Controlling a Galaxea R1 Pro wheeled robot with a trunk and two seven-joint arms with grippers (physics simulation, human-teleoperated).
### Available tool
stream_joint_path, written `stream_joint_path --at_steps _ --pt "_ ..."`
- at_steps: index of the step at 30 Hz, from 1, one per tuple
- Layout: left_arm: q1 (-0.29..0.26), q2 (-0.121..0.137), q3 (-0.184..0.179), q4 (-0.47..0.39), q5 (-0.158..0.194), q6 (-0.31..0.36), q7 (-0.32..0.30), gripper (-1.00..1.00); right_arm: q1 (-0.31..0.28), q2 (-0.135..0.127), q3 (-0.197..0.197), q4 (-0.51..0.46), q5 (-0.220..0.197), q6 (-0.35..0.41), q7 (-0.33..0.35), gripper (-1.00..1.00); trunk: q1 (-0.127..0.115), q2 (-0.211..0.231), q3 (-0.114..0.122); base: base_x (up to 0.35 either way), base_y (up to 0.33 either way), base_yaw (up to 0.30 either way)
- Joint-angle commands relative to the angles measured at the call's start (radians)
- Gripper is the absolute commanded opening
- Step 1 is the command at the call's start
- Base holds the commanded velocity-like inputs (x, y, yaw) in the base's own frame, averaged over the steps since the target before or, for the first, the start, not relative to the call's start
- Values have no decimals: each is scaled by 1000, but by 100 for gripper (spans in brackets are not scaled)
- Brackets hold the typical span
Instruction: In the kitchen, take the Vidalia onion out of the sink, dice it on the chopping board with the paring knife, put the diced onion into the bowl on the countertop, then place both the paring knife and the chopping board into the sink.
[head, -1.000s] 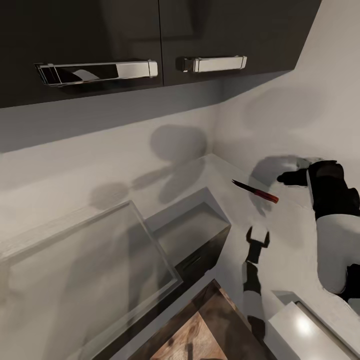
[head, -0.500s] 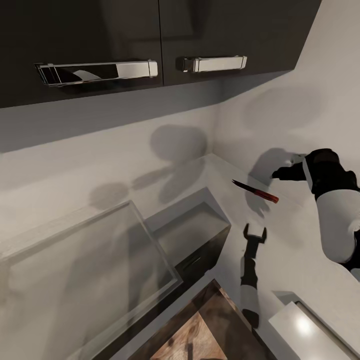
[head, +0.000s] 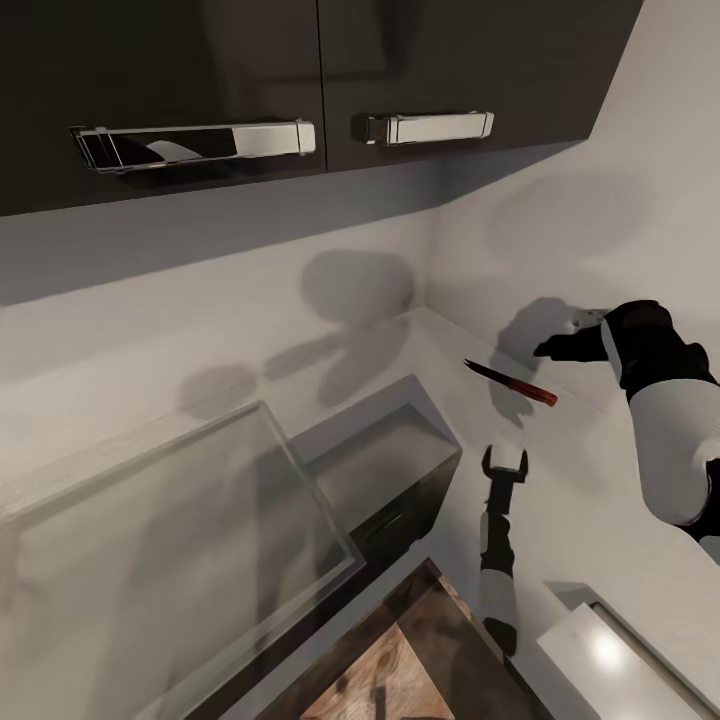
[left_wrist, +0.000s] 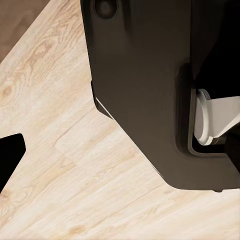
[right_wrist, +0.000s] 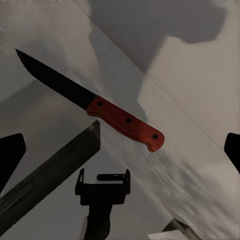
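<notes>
The knife lies flat on the pale glossy worktop near its back corner, dark pointed blade toward the sink, red riveted handle toward the right gripper, which hangs open above it. The knife looks light, stiff and thin, likely slippery to lift; the handle is the safest hold. The left gripper hangs open away from the knife, over the wooden floor.
</notes>
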Motion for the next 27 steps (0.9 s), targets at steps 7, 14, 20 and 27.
stream_joint_path --at_steps 7,14,20,27 --pt "0 0 -3 -3 1 6 6 100 -1 -1 0 -12 12 -39 116 100 1 -2 -2 0 0 0" --pt "0 0 -3 -3 2 6 6 100 -1 -2 2 -3 14 -56 160 100 1 -2 -2 0 0 0" --pt "0 0 -3 -3 2 6 6 100 -1 -4 1 -2 16 -69 162 100 1 -2 -2 0 0 0" --pt "0 0 -3 -3 2 6 6 100 1 -9 1 -1 17 -70 162 100 1 -2 -2 0 0 0"
